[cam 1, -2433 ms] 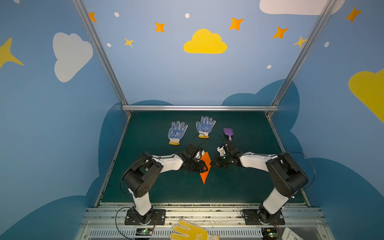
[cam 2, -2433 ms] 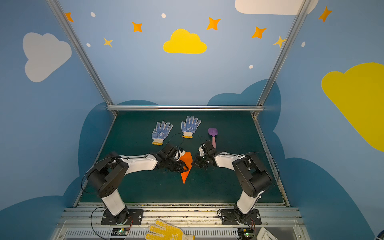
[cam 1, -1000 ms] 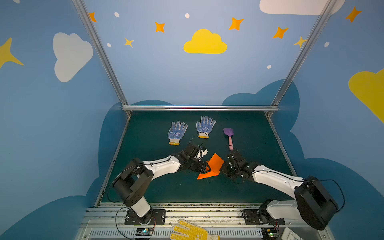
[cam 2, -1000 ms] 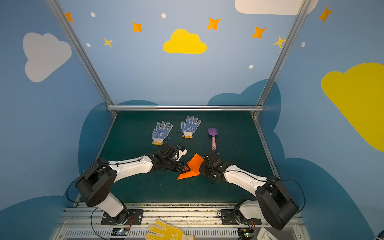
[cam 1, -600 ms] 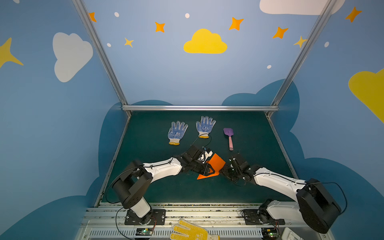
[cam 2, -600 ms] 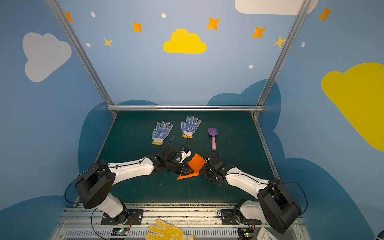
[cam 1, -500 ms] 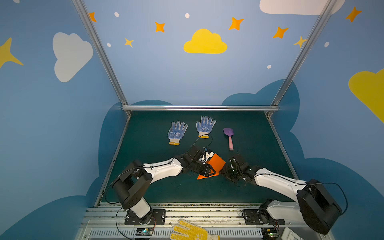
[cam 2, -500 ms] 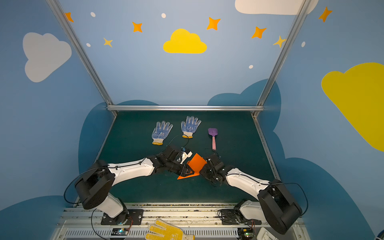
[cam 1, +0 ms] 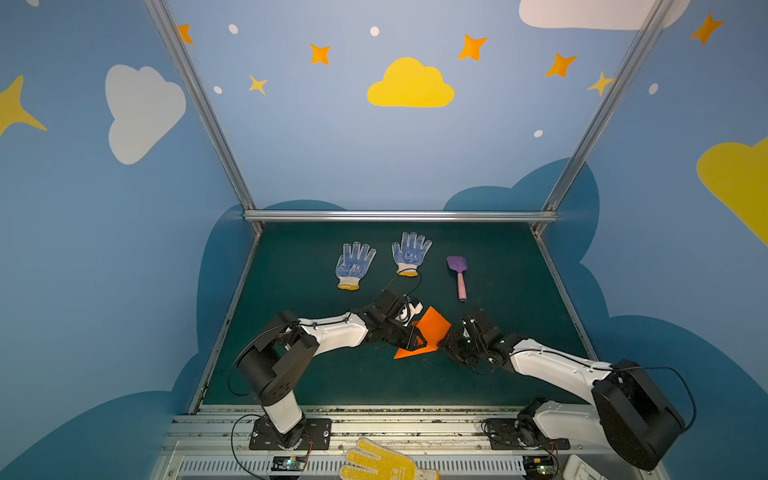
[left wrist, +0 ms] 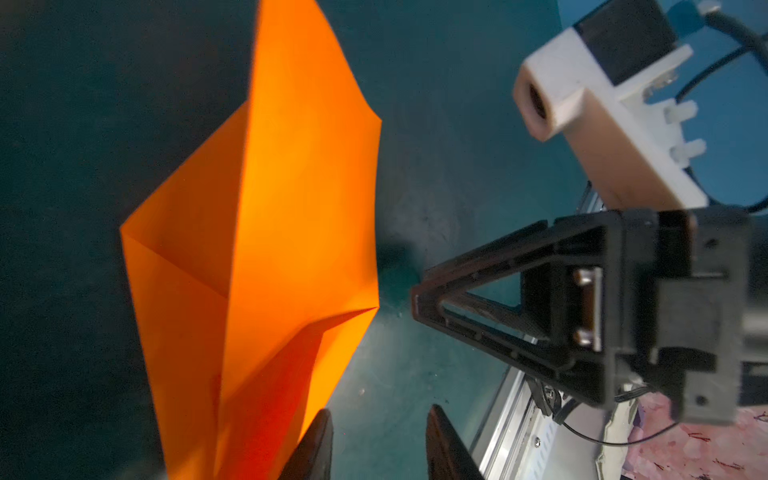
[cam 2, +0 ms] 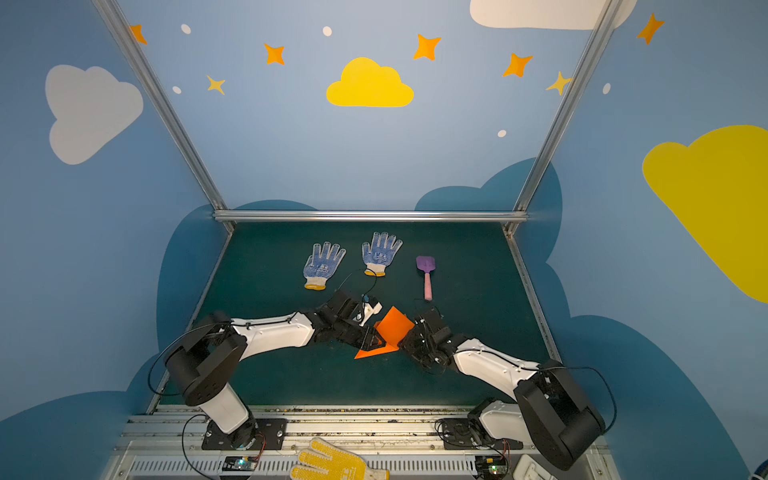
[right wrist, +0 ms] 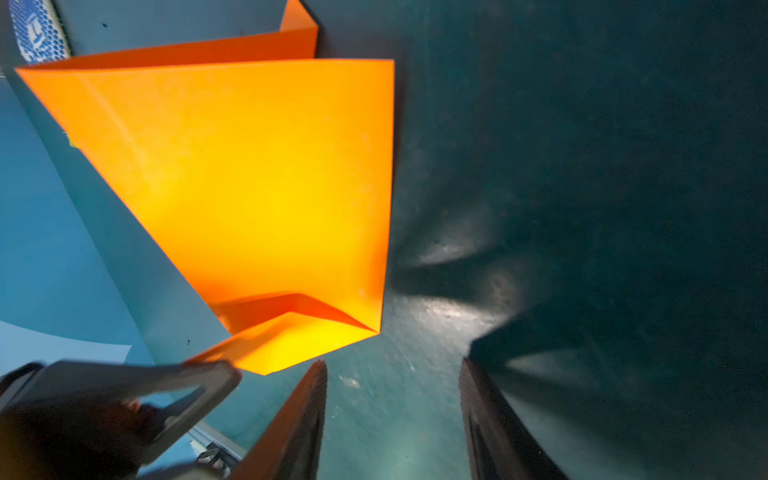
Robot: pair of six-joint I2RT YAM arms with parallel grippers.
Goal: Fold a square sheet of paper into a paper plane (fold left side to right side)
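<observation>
The jaws of the left gripper (left wrist: 376, 449) are seen standing apart, with bare green mat (cam 1: 316, 374) showing between them and nothing clamped. The paper plane (left wrist: 257, 249) lies just outside one finger (left wrist: 316, 449); whether it is touched there cannot be told. The jaws of the right gripper (right wrist: 392, 419) are likewise set apart over bare mat. The paper's lower corner is seen just beside one fingertip (right wrist: 307, 399), not between the two.

In both top views the paper plane is found near the middle of the mat, slightly toward 5 o'clock. It is flanked closely by the left gripper at its 9 o'clock and the right gripper at its 3 o'clock. The paper is only partly folded: a pointed end is laid flat toward 7 o'clock, while a broad creased panel is raised off the mat toward 1 o'clock.

Two blue-dotted gloves (cam 1: 353, 266) (cam 1: 410, 253) are laid at 11 and 12 o'clock of the paper, well apart from it. A purple-and-pink toy shovel (cam 1: 458, 272) is placed at 1 o'clock. A yellow dotted glove (cam 1: 382, 463) is seen on the front rail at 6 o'clock.
</observation>
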